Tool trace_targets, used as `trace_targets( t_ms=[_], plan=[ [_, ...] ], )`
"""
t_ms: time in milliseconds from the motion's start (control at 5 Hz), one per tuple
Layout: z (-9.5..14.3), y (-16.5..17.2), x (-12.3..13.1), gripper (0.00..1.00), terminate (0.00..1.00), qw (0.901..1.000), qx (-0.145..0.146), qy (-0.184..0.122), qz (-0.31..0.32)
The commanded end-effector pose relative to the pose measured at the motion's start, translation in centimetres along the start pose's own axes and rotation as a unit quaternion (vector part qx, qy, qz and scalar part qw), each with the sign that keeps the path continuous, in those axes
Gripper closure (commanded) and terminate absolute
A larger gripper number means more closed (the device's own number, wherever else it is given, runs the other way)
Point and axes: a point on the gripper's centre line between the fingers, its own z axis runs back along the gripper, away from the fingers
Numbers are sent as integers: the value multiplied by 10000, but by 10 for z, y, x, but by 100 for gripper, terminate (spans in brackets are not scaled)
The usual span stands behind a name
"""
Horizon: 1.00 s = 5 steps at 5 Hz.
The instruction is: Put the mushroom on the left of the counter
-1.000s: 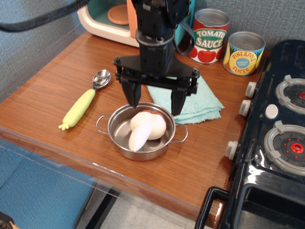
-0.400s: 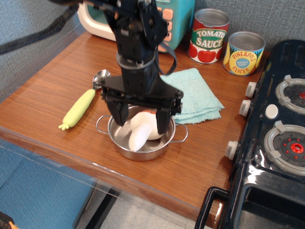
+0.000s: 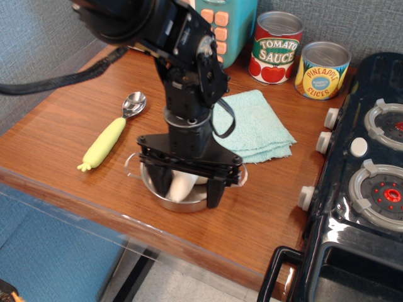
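Gripper (image 3: pixel 187 185) sits low in the pan (image 3: pixel 182 202), and you can see its jaws spread wide, one finger (image 3: pixel 215 190) at the pan's right side and the other at the left. Between them shows a strip of the mushroom (image 3: pixel 182 185), its white stem; whether either finger touches it you cannot tell. Nothing is clamped.

Count what is around your tool: one mushroom, one pan, one spoon (image 3: pixel 112 133) to its left, one cloth (image 3: pixel 255 128) behind it to the right, two cans (image 3: pixel 277 47) farther back, one stove (image 3: pixel 362 189) to the right. All rest on the counter (image 3: pixel 56 126).

The mushroom lies inside the pan, directly under the tool, between the fingers.
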Motion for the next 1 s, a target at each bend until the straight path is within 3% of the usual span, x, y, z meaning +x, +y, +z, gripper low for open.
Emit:
trace_targets(
  t_ms=[0, 400, 600, 800],
  plan=[
    [2, 7, 0, 100, 0, 10000, 65, -74, 19],
    [39, 9, 0, 100, 0, 9984, -47, -562, 45],
    [62, 25, 3, 100, 0, 9971, -124, -747, 2],
    [67, 63, 13, 100, 0, 9972, -181, -722, -7]
  ],
)
